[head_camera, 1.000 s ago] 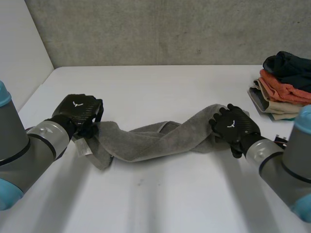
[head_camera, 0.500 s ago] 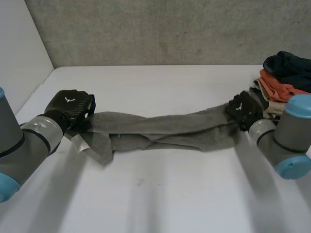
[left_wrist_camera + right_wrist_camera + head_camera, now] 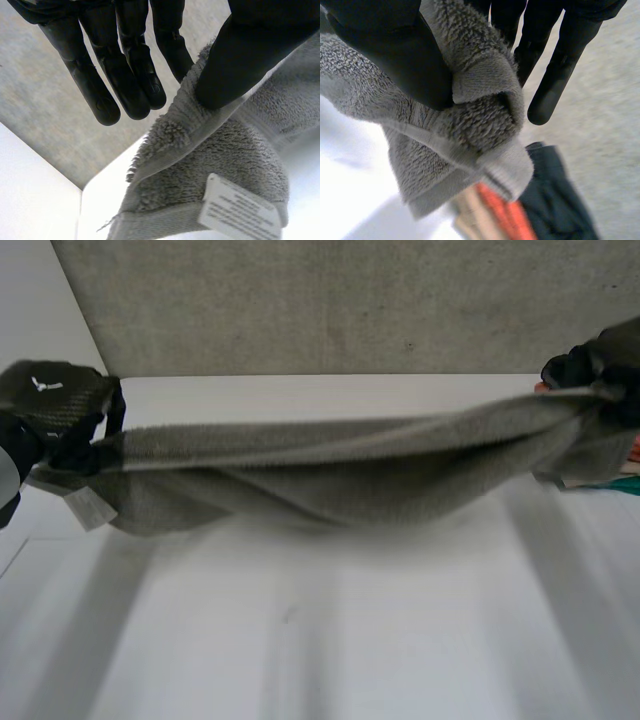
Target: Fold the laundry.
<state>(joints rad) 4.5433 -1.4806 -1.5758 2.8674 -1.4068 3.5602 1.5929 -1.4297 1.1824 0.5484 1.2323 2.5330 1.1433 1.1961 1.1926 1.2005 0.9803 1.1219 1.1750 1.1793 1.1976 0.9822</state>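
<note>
A grey towel (image 3: 330,465) hangs stretched in the air above the white table (image 3: 330,640), sagging in the middle. My left hand (image 3: 55,410) pinches its left end; in the left wrist view the thumb (image 3: 250,55) presses the towel's hem (image 3: 200,135) against the fingers (image 3: 125,65), with a white care label (image 3: 240,212) hanging below. My right hand (image 3: 600,360) holds the right end; in the right wrist view its thumb (image 3: 395,50) clamps a bunched corner of the towel (image 3: 470,110) against the fingers (image 3: 560,65).
A stack of folded clothes (image 3: 530,215), dark, orange and beige, lies at the table's far right, below the right hand. A grey concrete wall (image 3: 330,300) runs behind the table, and a white wall (image 3: 40,320) closes the left side.
Both hands have risen and drawn apart, lifting the towel off the table and pulling it taut. The right hand has closed on the towel's right end.
</note>
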